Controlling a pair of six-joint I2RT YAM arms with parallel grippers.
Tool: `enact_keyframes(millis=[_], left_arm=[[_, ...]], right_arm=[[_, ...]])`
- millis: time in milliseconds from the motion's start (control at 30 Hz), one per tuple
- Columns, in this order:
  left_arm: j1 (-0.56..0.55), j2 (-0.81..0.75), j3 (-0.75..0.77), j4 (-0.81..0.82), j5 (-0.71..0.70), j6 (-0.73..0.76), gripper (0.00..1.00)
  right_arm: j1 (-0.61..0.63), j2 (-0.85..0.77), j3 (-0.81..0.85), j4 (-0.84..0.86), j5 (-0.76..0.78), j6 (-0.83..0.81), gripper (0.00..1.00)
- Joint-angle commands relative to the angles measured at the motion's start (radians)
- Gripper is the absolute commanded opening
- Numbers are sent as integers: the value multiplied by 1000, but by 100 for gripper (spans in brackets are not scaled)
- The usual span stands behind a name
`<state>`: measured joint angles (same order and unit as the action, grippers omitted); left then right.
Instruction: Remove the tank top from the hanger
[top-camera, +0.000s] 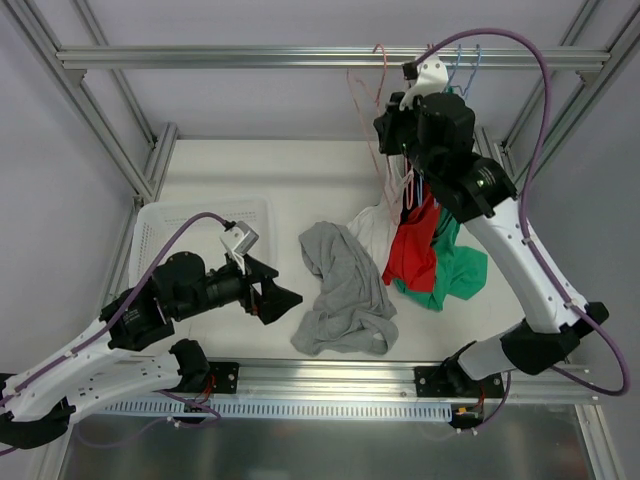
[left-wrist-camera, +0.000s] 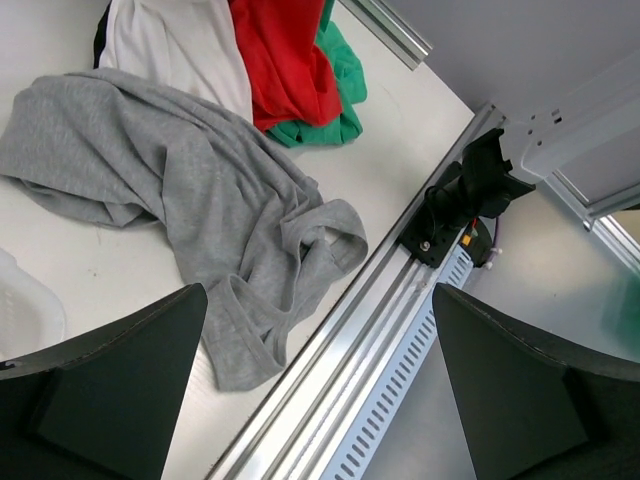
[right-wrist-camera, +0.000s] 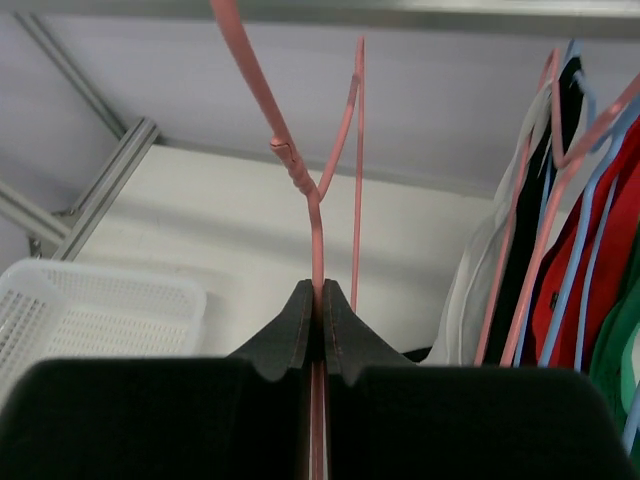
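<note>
The light grey tank top (top-camera: 345, 290) lies crumpled on the white table, free of any hanger; it also shows in the left wrist view (left-wrist-camera: 200, 190). The thin pink wire hanger (top-camera: 363, 110) is bare and hangs by its hook near the top rail. My right gripper (top-camera: 388, 135) is shut on the hanger's wire just below its twisted neck (right-wrist-camera: 315, 215), as the right wrist view (right-wrist-camera: 320, 300) shows. My left gripper (top-camera: 283, 290) is open and empty, just left of the tank top, above the table's front edge (left-wrist-camera: 320, 400).
A white mesh basket (top-camera: 170, 225) stands at the left. White, red and green garments (top-camera: 415, 245) hang on blue and pink hangers (top-camera: 465, 65) from the top rail (top-camera: 250, 57), right of the pink hanger. An aluminium rail (top-camera: 330, 375) runs along the front.
</note>
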<state>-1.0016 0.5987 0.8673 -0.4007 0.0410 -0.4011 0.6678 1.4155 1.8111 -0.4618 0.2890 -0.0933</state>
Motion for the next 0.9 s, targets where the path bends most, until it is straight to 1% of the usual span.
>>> enact_keyframes(millis=[0, 100, 167, 233, 300, 333, 433, 533, 567, 600, 633, 667, 700, 733, 767, 800, 833, 867], left_arm=[[-5, -7, -11, -13, -30, -19, 99], [-5, -14, -10, -23, -33, -22, 99], [-5, -16, -8, -29, -76, -25, 99], [-5, -10, -5, -38, -99, -27, 99], [-5, 7, -5, -41, -107, -28, 99], [-5, 15, -5, -43, -110, -30, 99], [-5, 52, -8, -44, -109, -28, 99], [-5, 91, -2, -43, -99, -27, 99], [-5, 111, -1, -43, -99, -24, 99], [-6, 125, 9, -43, -98, -21, 99], [-5, 140, 15, -43, -102, -15, 99], [-5, 180, 24, -43, -116, -15, 99], [-5, 205, 42, -43, -154, -18, 99], [-5, 229, 51, -41, -173, -22, 98], [-5, 293, 62, -40, -194, -27, 99], [-5, 332, 84, -40, -229, -36, 99], [-5, 369, 94, -38, -237, -36, 99], [-5, 456, 107, -38, -242, -32, 99]], right_arm=[[-31, 83, 150, 23, 55, 19, 0], [-31, 174, 201, 64, 90, 59, 0], [-33, 244, 267, 66, 88, 70, 0], [-33, 276, 306, 66, 94, 89, 0], [-33, 305, 310, 66, 111, 95, 0], [-34, 310, 307, 66, 110, 131, 0], [-33, 310, 263, 71, 105, 165, 0], [-34, 286, 197, 75, 92, 196, 0], [-33, 272, 147, 86, 78, 204, 1], [-34, 254, 117, 95, 73, 210, 7], [-33, 209, 87, 106, 61, 214, 21], [-34, 185, 58, 113, 40, 216, 37], [-33, 156, 0, 118, 29, 216, 60], [-34, 82, -36, 120, 21, 218, 66], [-34, 38, -79, 123, 7, 219, 70], [-33, -10, -172, 124, -1, 218, 76], [-34, -62, -226, 126, -5, 218, 80], [-33, -179, -283, 140, -7, 221, 90]])
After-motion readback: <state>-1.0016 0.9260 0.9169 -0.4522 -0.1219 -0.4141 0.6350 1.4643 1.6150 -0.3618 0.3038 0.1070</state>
